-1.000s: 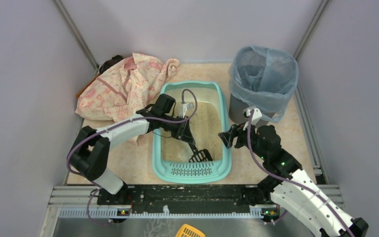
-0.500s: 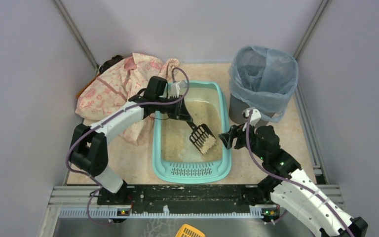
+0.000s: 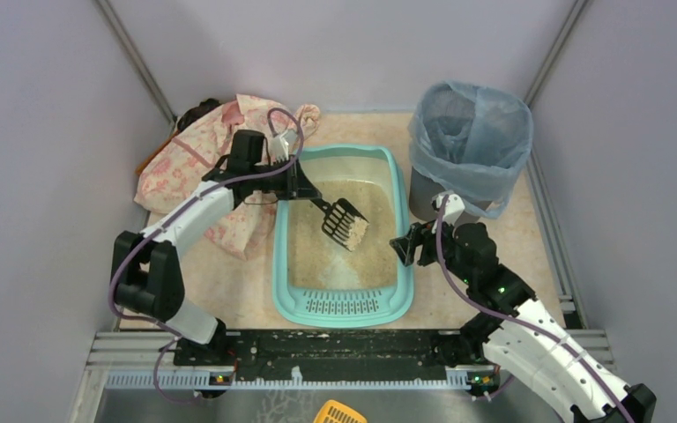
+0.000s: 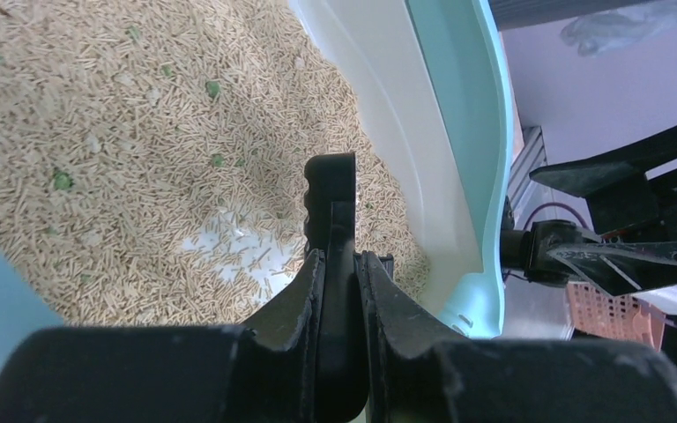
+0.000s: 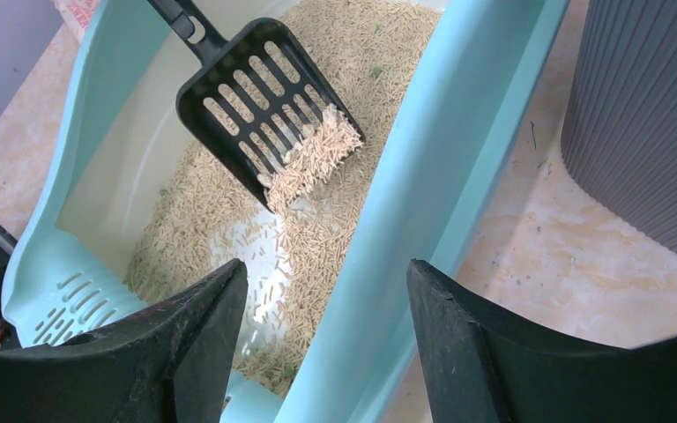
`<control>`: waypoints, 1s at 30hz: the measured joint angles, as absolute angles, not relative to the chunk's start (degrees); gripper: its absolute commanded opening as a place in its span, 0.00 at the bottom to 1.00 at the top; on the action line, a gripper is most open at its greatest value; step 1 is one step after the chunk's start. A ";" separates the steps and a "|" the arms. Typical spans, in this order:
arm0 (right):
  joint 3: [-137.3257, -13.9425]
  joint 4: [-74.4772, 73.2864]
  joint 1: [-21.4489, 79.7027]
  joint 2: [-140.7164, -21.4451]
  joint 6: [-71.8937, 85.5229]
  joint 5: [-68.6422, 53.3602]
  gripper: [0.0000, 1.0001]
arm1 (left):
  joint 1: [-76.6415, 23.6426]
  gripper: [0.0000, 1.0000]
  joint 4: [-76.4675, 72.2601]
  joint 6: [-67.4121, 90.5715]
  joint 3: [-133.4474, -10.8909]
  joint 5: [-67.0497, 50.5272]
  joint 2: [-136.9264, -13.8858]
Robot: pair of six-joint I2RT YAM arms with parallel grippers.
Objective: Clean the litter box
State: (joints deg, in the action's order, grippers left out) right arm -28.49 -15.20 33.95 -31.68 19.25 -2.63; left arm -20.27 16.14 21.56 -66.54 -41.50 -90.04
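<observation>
The turquoise litter box (image 3: 403,264) lies mid-table, its slotted grille (image 3: 344,305) at the near end, beige litter (image 3: 339,260) inside. My left gripper (image 3: 302,190) is shut on the handle of a black slotted scoop (image 3: 344,223), held above the litter with a heap of pellets on its blade (image 5: 313,159). In the left wrist view the handle (image 4: 331,220) sits clamped between the fingers (image 4: 295,300). My right gripper (image 3: 403,248) is open and empty, its jaws above the box's right rim (image 5: 423,211) without gripping it.
A grey bin lined with a blue bag (image 3: 470,141) stands at the back right, close to the box. A pink patterned cloth (image 3: 220,159) lies at the back left. A yellow scoop (image 3: 338,412) shows at the bottom edge. Grey walls close in on both sides.
My left arm has lifted the scoop out of the litter at the box's near end and drawn it back and left, now loaded with pellets. The right arm has stayed put.
</observation>
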 measured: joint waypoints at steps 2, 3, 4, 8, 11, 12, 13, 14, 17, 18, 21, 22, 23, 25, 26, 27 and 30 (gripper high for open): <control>-28.49 -15.20 33.95 -31.68 19.25 -2.66 0.67 | -19.68 0.00 14.83 23.18 -65.30 -40.62 -88.73; -28.49 -15.20 33.95 -31.68 19.25 -2.66 0.67 | -19.51 0.00 14.50 23.59 -64.99 -40.07 -88.29; -28.49 -15.20 33.95 -31.68 19.25 -2.66 0.67 | -19.49 0.00 14.28 24.01 -64.75 -39.11 -87.85; -28.49 -15.20 33.95 -31.68 19.25 -2.66 0.67 | -19.51 0.00 13.91 25.02 -64.55 -35.18 -86.65; -28.49 -15.20 33.95 -31.81 19.25 -2.66 0.67 | -19.46 0.00 12.53 26.17 -63.24 -34.00 -85.89; -28.49 -15.18 33.95 -31.99 19.22 -2.66 0.67 | -19.38 0.00 11.99 26.63 -62.67 -33.98 -85.76; -28.49 -15.18 33.95 -32.01 19.22 -2.66 0.67 | -19.16 0.00 11.25 27.44 -61.89 -34.04 -85.69; -28.49 -15.18 33.95 -32.01 19.25 -2.66 0.67 | -19.03 0.00 10.55 28.16 -61.17 -34.20 -85.65; -28.49 -15.20 33.95 -32.01 19.22 -2.66 0.67 | -18.41 0.00 8.51 30.76 -59.07 -34.85 -85.58; -28.49 -15.20 33.95 -32.01 19.25 -2.66 0.67 | -18.13 0.00 8.05 31.57 -58.59 -35.07 -85.52; -28.49 -15.20 33.95 -31.99 19.22 -2.66 0.67 | -17.34 0.00 7.09 33.45 -58.22 -35.20 -84.88; -28.49 -15.20 33.95 -31.97 19.22 -2.66 0.67 | -17.06 0.00 6.66 33.82 -58.22 -35.18 -84.44; -28.49 -15.20 33.95 -31.94 19.25 -2.66 0.67 | -16.82 0.00 6.35 34.22 -58.22 -35.18 -84.01; -28.49 -15.18 33.95 -31.90 19.25 -2.63 0.67 | -16.34 0.00 5.69 34.96 -58.22 -35.14 -83.00; -28.49 -15.20 33.95 -31.88 19.25 -2.66 0.67 | -16.23 0.00 5.50 35.18 -58.22 -35.03 -82.70; -28.49 -15.20 33.95 -31.88 19.25 -2.63 0.67 | -16.16 0.00 5.28 35.44 -58.22 -34.63 -82.37; -28.49 -15.20 33.95 -31.88 19.25 -2.63 0.67 | -16.01 0.00 5.26 36.29 -58.19 -32.49 -81.38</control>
State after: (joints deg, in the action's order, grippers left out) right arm -28.49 -15.20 33.95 -31.88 19.25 -2.63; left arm -16.01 5.26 36.29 -58.19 -32.49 -81.38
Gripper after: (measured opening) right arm 0.675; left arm 0.213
